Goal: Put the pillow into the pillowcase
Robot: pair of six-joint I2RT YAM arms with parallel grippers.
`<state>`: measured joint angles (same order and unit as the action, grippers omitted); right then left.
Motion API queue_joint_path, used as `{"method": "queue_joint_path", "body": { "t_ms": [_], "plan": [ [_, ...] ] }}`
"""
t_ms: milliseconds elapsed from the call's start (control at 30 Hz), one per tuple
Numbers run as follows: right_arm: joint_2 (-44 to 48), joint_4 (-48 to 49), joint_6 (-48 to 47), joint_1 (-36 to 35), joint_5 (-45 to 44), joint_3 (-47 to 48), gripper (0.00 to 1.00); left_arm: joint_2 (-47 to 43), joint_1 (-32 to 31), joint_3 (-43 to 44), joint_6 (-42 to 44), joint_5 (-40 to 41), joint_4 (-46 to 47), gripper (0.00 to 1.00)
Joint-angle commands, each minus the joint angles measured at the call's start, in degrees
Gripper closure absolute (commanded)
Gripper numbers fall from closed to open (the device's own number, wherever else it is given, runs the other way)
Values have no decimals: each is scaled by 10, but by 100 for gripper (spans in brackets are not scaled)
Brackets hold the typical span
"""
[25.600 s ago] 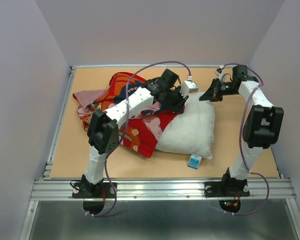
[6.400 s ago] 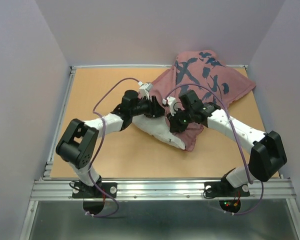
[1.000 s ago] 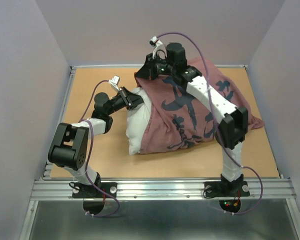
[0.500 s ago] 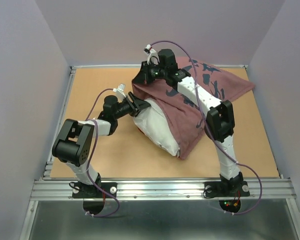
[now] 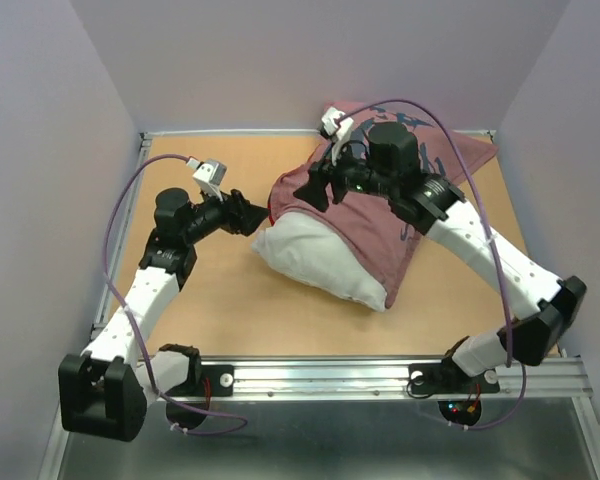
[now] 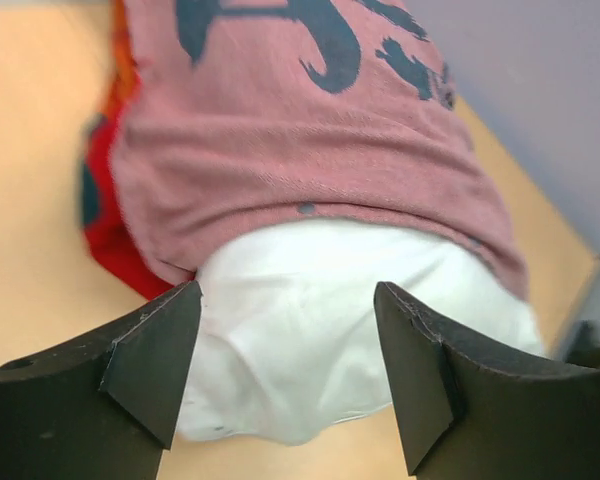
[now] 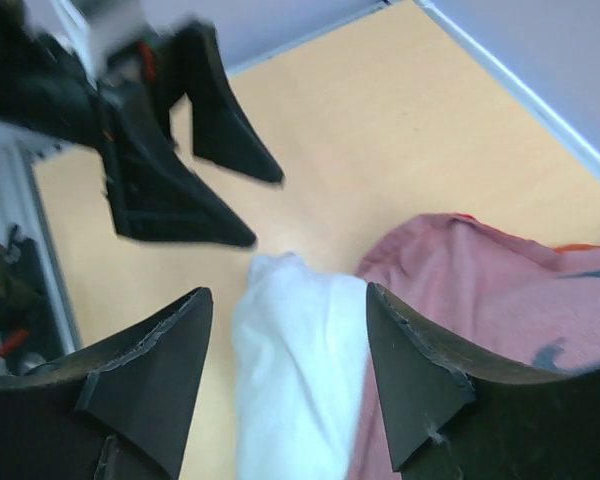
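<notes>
- Both grippers had let go and backed off the pillowcase (image 5: 380,218) since half a second earlier, when each was at its open edge.
- Left gripper (image 5: 252,215) was released: jaws spread wide with nothing between them. It stood just left of the pillow (image 5: 325,262), apart from it and pointed at its exposed end.
- Right gripper (image 5: 313,192) was likewise released, jaws apart and empty. It hung above the left edge of the pillowcase, over the boundary between cloth and pillow.
- Pillowcase lay on the table (image 5: 220,310) at the middle to far right, pinkish-red face with dark blue characters uppermost. Its far end rose against the back wall.
- A strip of bright red cloth showed at its lower left edge in the left wrist view.
- Pillow lay diagonally at the middle of the table, partly sleeved. The far-right part was covered by the pillowcase; the near-left part was exposed as bare white fabric.
- Insertion was not complete.
</notes>
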<state>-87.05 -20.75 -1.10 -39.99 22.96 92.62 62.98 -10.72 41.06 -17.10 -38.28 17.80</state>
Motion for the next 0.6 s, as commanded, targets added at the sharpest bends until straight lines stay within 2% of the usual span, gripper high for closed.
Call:
{"method": "queue_joint_path", "body": {
  "t_ms": [0, 67, 133, 233, 267, 300, 467, 500, 533, 567],
  "plan": [
    [13, -90, -141, -34, -67, -84, 32, -38, 1, 17, 210, 83, -110, 20],
    [14, -90, -181, -69, -84, -136, 32, -29, 2, 33, 217, 98, -125, 21],
    [2, -87, -212, -102, -112, -171, 27, -11, 10, 44, 206, 108, -131, 21],
    [-22, -55, -234, -138, -178, -189, 14, 4, 31, 45, 184, 99, -118, 18],
    [-28, -38, -240, -147, -200, -200, 4, 8, 35, 46, 182, 97, -117, 16],
    [-36, -22, -245, -154, -225, -202, 0, 11, 39, 48, 181, 86, -114, 15],
    [-115, 9, -259, -163, -388, -203, 0, 50, 81, 78, 216, 42, -124, 4],
    [-77, 7, -221, -137, -383, -225, 58, 90, 84, 109, 314, -29, -151, 2],
    [-76, 8, -220, -134, -383, -233, 59, 102, 84, 118, 315, -29, -162, 2],
    [-32, 10, -223, -131, -385, -241, 76, 112, 84, 122, 344, -50, -169, 5]
  ]
}}
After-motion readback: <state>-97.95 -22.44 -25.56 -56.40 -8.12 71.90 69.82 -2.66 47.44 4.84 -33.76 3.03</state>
